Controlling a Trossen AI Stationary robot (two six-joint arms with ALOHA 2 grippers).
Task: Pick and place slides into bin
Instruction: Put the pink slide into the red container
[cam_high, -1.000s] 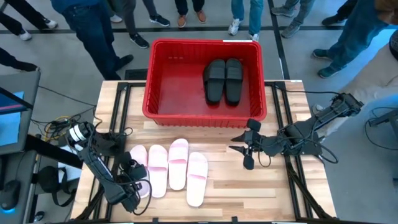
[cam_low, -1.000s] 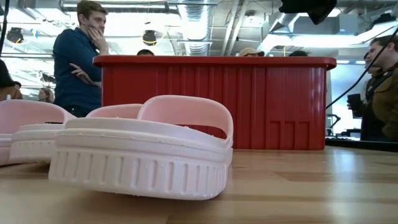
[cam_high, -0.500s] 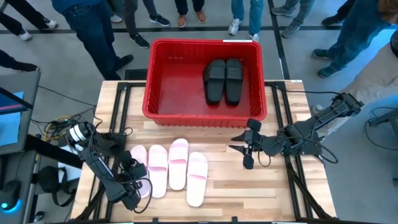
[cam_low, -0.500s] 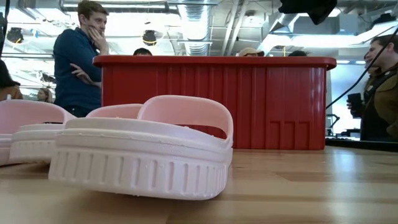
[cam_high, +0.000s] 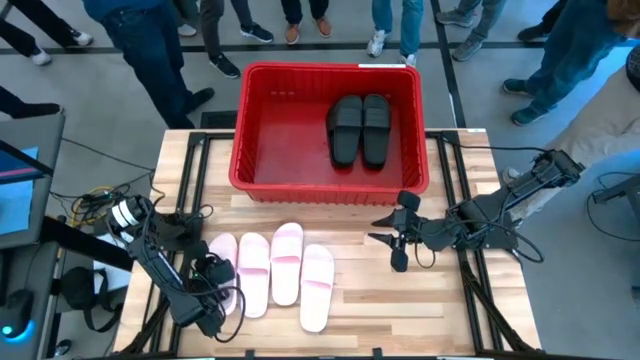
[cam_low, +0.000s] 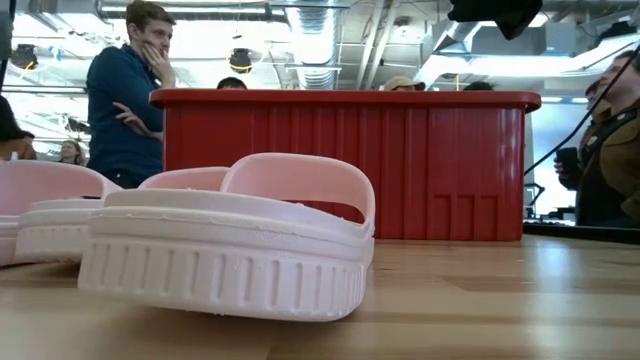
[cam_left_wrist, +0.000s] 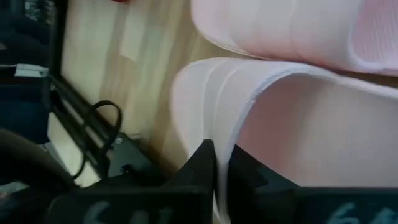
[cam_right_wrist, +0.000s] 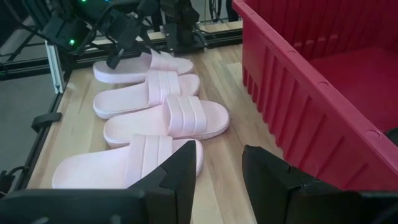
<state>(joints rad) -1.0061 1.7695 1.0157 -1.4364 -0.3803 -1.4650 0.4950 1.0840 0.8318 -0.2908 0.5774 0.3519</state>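
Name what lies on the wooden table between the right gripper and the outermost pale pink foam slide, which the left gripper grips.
In the high view, three other pale pink slides lie side by side between the right gripper and that outermost slide, gripped by the left gripper.

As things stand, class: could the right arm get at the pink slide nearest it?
Probably yes. The right gripper hangs open beside the nearest pink slide, with only bare table between them.

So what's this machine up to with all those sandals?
It is moving slide sandals into the large red plastic bin. Two black slides already lie inside. Four pale pink foam slides wait on the wooden table. The left gripper is shut on the outermost pink slide; the right gripper hangs open nearby.
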